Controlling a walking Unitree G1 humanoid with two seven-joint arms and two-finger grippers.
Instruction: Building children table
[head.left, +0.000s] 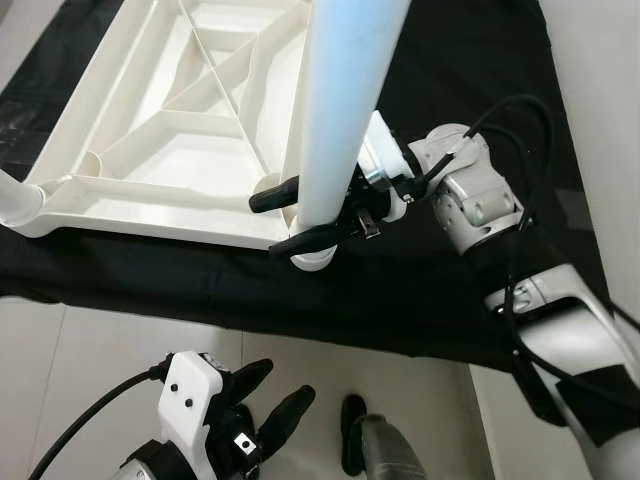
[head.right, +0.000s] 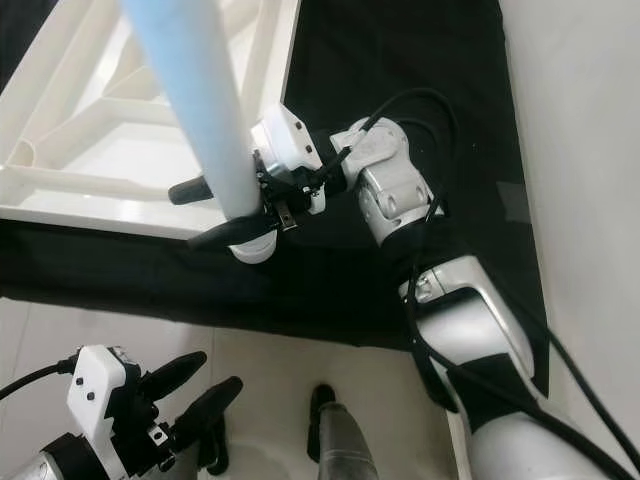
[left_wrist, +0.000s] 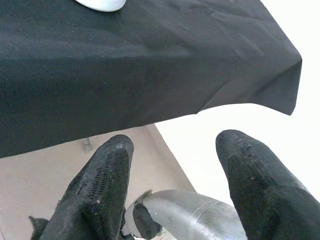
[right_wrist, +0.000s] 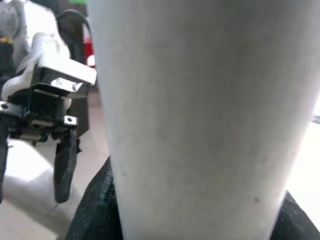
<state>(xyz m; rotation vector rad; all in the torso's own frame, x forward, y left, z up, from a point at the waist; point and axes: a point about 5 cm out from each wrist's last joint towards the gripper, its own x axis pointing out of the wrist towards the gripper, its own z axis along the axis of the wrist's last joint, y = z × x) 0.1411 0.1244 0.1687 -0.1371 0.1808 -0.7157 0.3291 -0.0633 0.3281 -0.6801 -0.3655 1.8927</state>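
The white plastic tabletop (head.left: 150, 120) lies upside down on a worktop covered with a black cloth (head.left: 460, 90), its ribbed underside facing up and its near edge close to the cloth's front edge. A white table leg (head.left: 345, 100) stands upright at the near right corner of the tabletop, its lower end sitting in or at the round corner socket (head.left: 312, 259) (the exact seating is hidden by the fingers). The right hand (head.left: 300, 215) reaches in from the right and is closed on the leg near its base, one black finger passing behind the leg and the other in front, both touching it. In the right wrist view the leg (right_wrist: 205, 115) is directly against the camera, with a dark finger pad (right_wrist: 95, 205) pressed at its side. The left hand (head.left: 265, 400) hangs low in front of the worktop, well apart from the tabletop, over the pale floor (head.left: 90, 340); its two fingers are spread apart and hold nothing. The left wrist view looks between those fingers (left_wrist: 100, 185) toward the draped cloth edge (left_wrist: 150, 75) and a silver part of the robot's body (left_wrist: 195, 220) below. A plain white wall (head.right: 590, 150) runs along the right side of the worktop.
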